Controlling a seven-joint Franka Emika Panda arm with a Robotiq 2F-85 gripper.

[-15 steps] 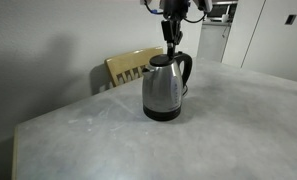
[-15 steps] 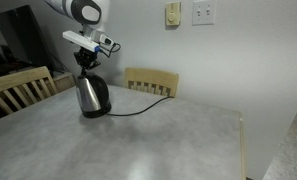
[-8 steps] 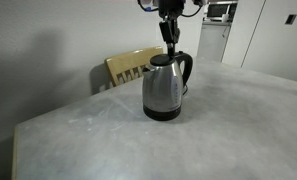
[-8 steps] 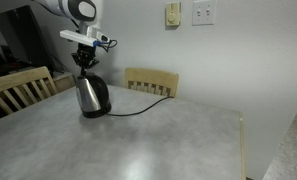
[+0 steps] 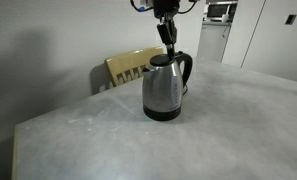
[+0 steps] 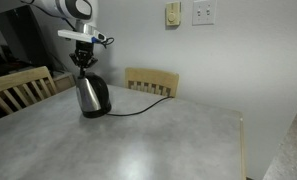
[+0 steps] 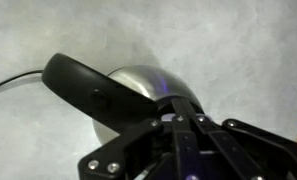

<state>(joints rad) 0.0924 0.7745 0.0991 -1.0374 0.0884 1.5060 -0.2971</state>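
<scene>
The black gripper [image 5: 168, 47], fingers pressed together on nothing, hangs over the lid of the stainless-steel electric kettle with black handle [image 5: 163, 90]. The kettle stands upright toward the far side of the grey table [image 5: 233, 125]; the fingertips appear to touch its lid.

A wide, pale grey, mottled stone-look counter [image 5: 88, 135] [image 6: 158, 140] is being shown in both exterior views. A rounded stainless-steel electric kettle [image 5: 164, 90] [image 6: 92, 96] with a black handle and a black base is standing upright on it, well back from the near edge. A thin black power cord [image 6: 138, 109] trails flat across the counter from the kettle's base towards the wall-side edge.
</scene>
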